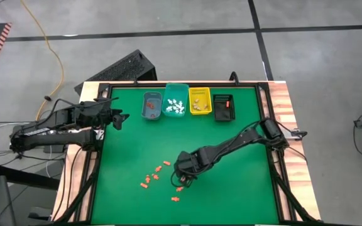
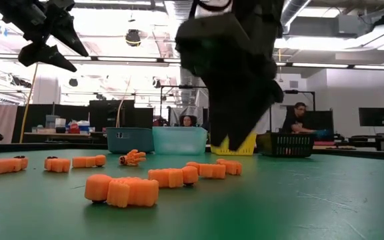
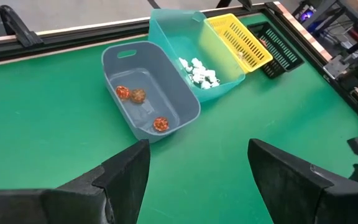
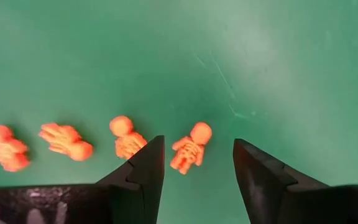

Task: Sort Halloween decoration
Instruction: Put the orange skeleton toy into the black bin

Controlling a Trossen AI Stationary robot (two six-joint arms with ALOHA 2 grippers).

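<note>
We hover the right gripper (image 4: 196, 163), jaws wide, straddling an orange skeleton (image 4: 191, 147) lower centre, lined up to pinch; left gripper (image 3: 194, 174) wide, idle by the bins

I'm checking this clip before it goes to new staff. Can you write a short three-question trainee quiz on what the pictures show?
1. True or false: the right gripper has its fingers apart above an orange figurine lying on the green table.
2. Which bin holds the white pieces? A) blue bin B) teal bin C) yellow bin
3. Fill in: the left gripper waits open near the ____ bin, which holds a few round orange pieces.

Key
1. True.
2. B, the teal bin.
3. Blue.
</note>
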